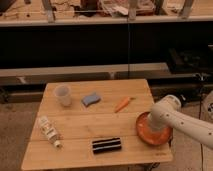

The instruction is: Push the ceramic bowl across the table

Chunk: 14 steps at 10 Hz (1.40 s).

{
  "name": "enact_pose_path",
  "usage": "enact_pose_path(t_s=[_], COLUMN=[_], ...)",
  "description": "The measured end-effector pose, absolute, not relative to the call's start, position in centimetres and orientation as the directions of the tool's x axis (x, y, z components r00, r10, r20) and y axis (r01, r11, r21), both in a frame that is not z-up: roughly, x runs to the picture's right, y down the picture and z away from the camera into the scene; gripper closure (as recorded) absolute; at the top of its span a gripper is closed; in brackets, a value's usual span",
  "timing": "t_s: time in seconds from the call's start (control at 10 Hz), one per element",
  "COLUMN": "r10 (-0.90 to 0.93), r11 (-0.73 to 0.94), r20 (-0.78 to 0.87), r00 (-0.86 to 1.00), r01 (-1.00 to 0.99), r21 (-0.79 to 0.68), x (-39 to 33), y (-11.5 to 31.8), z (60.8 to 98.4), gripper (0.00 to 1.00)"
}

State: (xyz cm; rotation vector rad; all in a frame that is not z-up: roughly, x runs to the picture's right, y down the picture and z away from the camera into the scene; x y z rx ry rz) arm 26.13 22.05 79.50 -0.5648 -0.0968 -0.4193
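The ceramic bowl (159, 136), a wide, shallow orange-red dish, sits at the right edge of the light wooden slatted table (80, 127), near its front corner. My white arm (172, 116) reaches in from the right and bends down over the bowl, hiding part of its far and middle area. The gripper (151, 128) hangs at the arm's end, low over the bowl's left half and only partly shut. Whether it touches the dish I cannot tell.
On the table are a translucent white cup (62, 95) at back left, a blue sponge (90, 99), an orange carrot (122, 104), a white bottle (49, 131) lying at front left, and a black striped packet (106, 145) near the front edge. A dark shelf unit (100, 45) stands behind.
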Motion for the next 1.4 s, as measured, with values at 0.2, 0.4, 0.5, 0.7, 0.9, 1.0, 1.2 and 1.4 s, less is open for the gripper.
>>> enact_pose_path(t_s=[0.2,0.4,0.5,0.7,0.9,1.0,1.2,1.4], r10=[-0.366,-0.375,-0.380,-0.387,-0.396,-0.401,-0.410,-0.416], r11=[0.758,0.750,0.747,0.742,0.736,0.731,0.725,0.719], r20=[0.207,0.214,0.217,0.221,0.227,0.231,0.237,0.243], r00=[0.907,0.902,0.899,0.895,0.890,0.887,0.881,0.876], r01=[0.419,0.431,0.436,0.445,0.455,0.461,0.472,0.480], r21=[-0.500,-0.501,-0.501,-0.501,-0.501,-0.502,-0.502,-0.502], x=[26.0,25.8,25.7,25.6,25.4,25.3,25.1,25.0], y=[22.1,22.2,22.2,22.2,22.3,22.3,22.3,22.5], z=[79.6,79.6,79.7,79.8,79.8,79.8,79.9,79.9], gripper=[0.81,0.81,0.81,0.81,0.81,0.81,0.81,0.81])
